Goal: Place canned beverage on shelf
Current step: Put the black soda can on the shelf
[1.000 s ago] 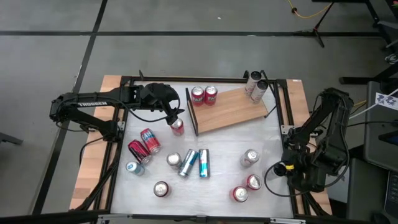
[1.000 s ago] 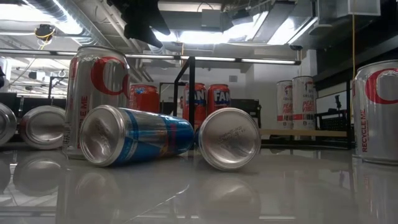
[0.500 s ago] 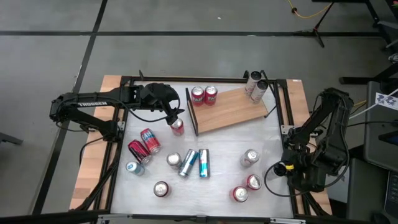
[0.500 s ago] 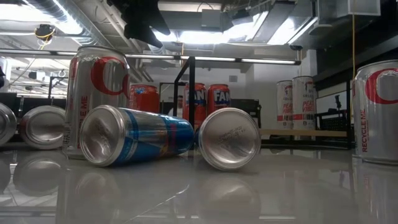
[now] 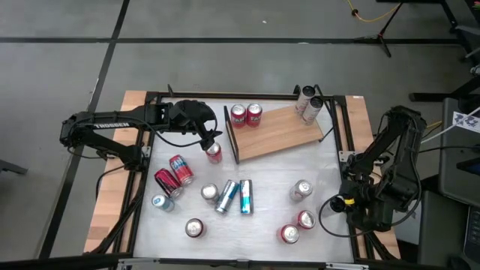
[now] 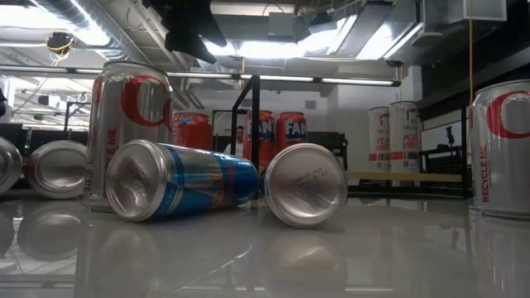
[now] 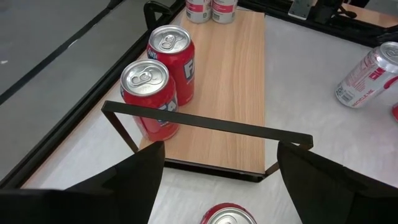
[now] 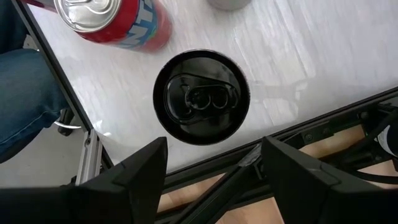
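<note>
- While the left claw is hovering with its fingers spread directly above an upright red can, that can is sitting on the white surface just beside the railed end of the shelf.
- From this claw, the shelf is lying straight ahead, its long axis running away past the dark rail, with two red cans already standing behind it.
- Being parked at the surface's far corner with fingers apart and holding nothing, the right claw is sitting well away, so the left arm is the nearer one.
</note>
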You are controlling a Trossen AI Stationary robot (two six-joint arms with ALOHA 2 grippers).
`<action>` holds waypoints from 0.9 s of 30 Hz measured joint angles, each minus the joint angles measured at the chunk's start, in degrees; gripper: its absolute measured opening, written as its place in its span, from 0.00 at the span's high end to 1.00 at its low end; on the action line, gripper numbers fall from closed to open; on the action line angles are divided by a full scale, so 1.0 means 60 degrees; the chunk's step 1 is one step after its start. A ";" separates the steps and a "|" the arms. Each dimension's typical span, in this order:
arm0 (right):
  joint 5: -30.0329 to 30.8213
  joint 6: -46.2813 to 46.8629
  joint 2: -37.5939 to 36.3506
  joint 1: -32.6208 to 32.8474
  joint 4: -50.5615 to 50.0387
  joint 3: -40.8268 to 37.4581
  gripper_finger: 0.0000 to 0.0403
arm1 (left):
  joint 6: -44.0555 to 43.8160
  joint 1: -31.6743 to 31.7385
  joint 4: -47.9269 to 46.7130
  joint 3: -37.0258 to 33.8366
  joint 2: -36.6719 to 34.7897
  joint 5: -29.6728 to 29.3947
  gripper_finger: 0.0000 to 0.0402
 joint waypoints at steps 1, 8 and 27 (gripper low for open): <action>0.0000 -0.0002 0.0000 0.0000 0.0002 0.0000 0.38 | 0.0000 0.0000 0.0000 -0.0001 0.0000 -0.0001 0.25; 0.0007 -0.0003 0.0000 0.0000 0.0018 0.0000 0.38 | 0.0000 0.0002 0.0000 -0.0004 -0.0001 -0.0025 0.25; 0.0158 -0.0007 0.0000 0.0000 0.0068 0.0000 0.38 | 0.0000 -0.0001 0.0004 -0.0001 0.0000 -0.0025 0.25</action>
